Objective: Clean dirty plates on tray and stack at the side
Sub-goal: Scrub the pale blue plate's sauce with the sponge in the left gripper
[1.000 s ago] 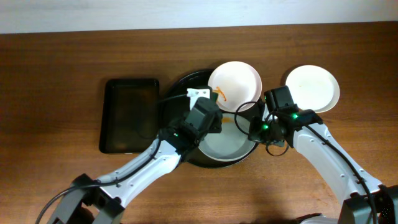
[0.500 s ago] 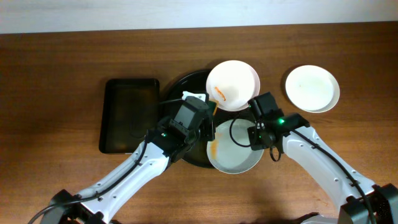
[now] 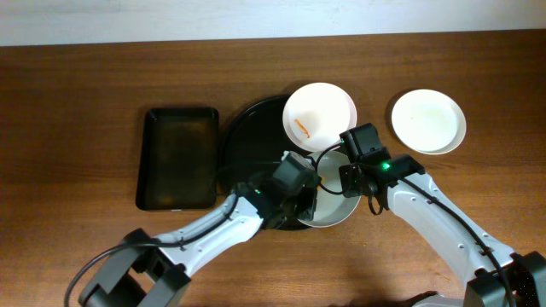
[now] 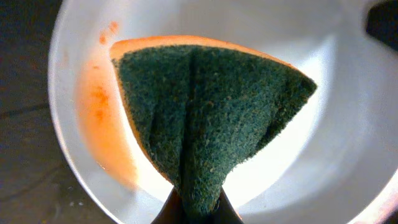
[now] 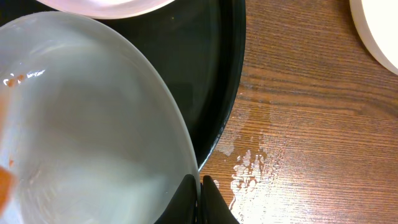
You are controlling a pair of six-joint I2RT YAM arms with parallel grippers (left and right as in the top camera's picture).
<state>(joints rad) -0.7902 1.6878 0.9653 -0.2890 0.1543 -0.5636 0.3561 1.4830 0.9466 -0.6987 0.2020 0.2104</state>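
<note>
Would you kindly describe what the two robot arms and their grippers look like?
The left arm and right arm both have smooth white tubular links joined by black joint housings. Each wrist carries a boxy black head with a small green light, and thin black cables loop beside them. In the wrist views the jaws appear as slim dark tips.

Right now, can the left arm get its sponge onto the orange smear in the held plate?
Probably yes: the sponge in the left gripper hangs over the plate beside the smear, nothing between; the right gripper grips the opposite rim.
</note>
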